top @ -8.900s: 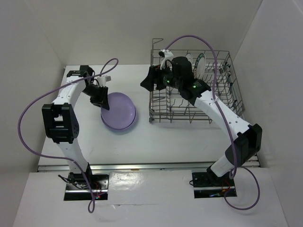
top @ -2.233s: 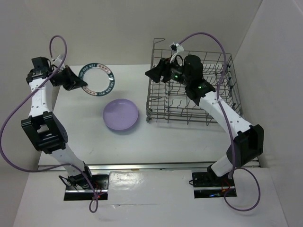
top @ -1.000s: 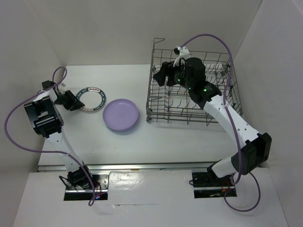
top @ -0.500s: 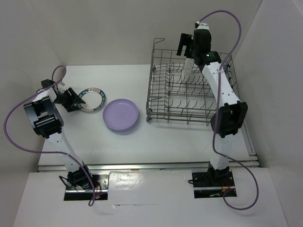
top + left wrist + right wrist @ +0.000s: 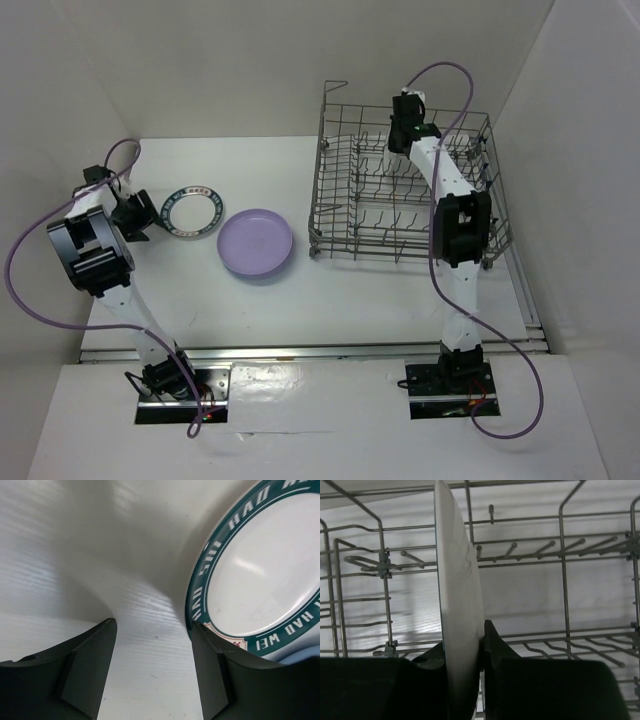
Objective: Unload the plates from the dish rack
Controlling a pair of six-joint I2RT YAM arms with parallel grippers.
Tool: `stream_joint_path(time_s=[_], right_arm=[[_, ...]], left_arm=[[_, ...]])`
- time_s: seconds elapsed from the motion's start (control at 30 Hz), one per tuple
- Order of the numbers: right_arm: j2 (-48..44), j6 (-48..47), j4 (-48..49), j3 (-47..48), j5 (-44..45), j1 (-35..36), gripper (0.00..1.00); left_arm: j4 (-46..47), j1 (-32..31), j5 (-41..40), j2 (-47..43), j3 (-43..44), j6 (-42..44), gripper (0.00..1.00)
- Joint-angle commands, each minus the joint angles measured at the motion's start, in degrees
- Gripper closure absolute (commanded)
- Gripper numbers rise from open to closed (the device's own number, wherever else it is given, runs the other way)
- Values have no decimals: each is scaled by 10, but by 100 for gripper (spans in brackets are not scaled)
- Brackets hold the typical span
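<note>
The grey wire dish rack point(image 5: 400, 200) stands at the back right. My right gripper point(image 5: 400, 135) hangs over its far rows. In the right wrist view this gripper point(image 5: 463, 655) is shut on the rim of a white plate point(image 5: 457, 580) that stands upright and edge-on among the rack's tines point(image 5: 563, 555). On the table at the left lie a white plate with a dark green lettered rim point(image 5: 190, 212) and a lilac plate point(image 5: 256, 242). My left gripper point(image 5: 143, 222) is open just left of the green-rimmed plate point(image 5: 260, 580). Its right finger point(image 5: 210, 675) is at the plate's edge, and nothing is between the jaws.
White walls close in the table at the left, back and right. The left arm's purple cable point(image 5: 30, 260) loops near the left wall. The right arm's cable point(image 5: 455, 80) arches over the rack's back edge.
My right arm swung from the rack's left end to its back rows and shut on a standing white plate. My left gripper opened, left the green-rimmed plate on the table and drew back left.
</note>
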Motion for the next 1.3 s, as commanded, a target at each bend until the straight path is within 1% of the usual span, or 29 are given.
stream_joint_path(time_s=[0.0,0.03,0.13,0.17,0.27,0.3,0.33,0.37,0.5,0.6,0.63,0.67,0.7,0.73,0.77,0.8,0.83,0.87,0.9,0.93,0.97,1.0,1.03,1.07,1.1,1.13,1.2,1.23,1.27], right_arm=[[-55,10,58,-23,40,5,91],[-66,3,58,-28,50,5,100],[-86,-23,64,-22,86,18,100],[-91,-31,78,-15,117,26,100],[-120,-70,111,-15,171,33,100],[-127,-82,138,-20,179,39,100],[-140,-104,148,-20,188,45,100],[-141,-113,158,-20,211,45,100],[-176,-155,199,-20,257,57,100],[-230,-192,263,-68,274,76,100],[-264,-193,276,-79,269,88,100],[-283,-172,271,-96,249,93,100],[-299,-144,255,-102,180,93,100],[-334,-108,207,-108,121,98,100],[-350,-39,191,-134,44,87,100],[-365,-7,191,-155,-124,76,100],[-379,23,209,-180,-208,53,100],[-397,75,227,-234,-285,43,100],[-397,99,250,-261,-411,36,100],[-397,118,294,-282,-459,36,100],[-397,153,315,-315,-504,36,100],[-388,173,338,-330,-588,36,100],[-374,225,397,-364,-624,41,100],[-368,256,439,-384,-658,49,100],[-363,286,485,-403,-709,54,100],[-358,311,552,-418,-719,68,100],[-344,325,566,-435,-705,90,100],[-337,314,532,-427,-698,102,100],[-317,302,521,-418,-698,126,100]], left_arm=[[-22,-1,-30,-38,-8,25,26],[-22,-1,-37,-47,-8,25,26],[-27,-16,-51,-65,-3,35,26],[-32,-25,-58,-73,2,35,26],[-32,-31,-58,-81,2,40,26],[-38,-38,-58,-88,2,40,26],[-38,-38,-58,-94,8,40,26],[-38,-44,-58,-94,8,40,26],[-44,-50,-58,-118,8,40,26],[-44,-57,-73,-146,13,53,26],[-44,-72,-82,-154,18,62,24],[-44,-79,-98,-163,18,73,24],[-44,-86,-98,-181,24,73,24],[-44,-98,-98,-192,24,80,24],[-50,-103,-87,-203,30,85,24],[-50,-103,-69,-215,30,85,24],[-50,-110,-42,-239,36,90,24],[-50,-110,45,-248,42,101,23],[-70,-116,99,-255,51,109,23],[-85,-127,156,-261,73,119,23],[-101,-134,273,-261,86,146,23],[-121,-142,326,-261,98,160,22],[-156,-162,405,-255,117,179,20],[-170,-173,406,-255,125,188,19],[-182,-184,450,-255,131,195,16],[-190,-196,456,-248,136,195,16],[-183,-225,434,-255,136,190,13],[-169,-235,413,-261,125,178,13],[-147,-252,393,-261,110,167,13]])
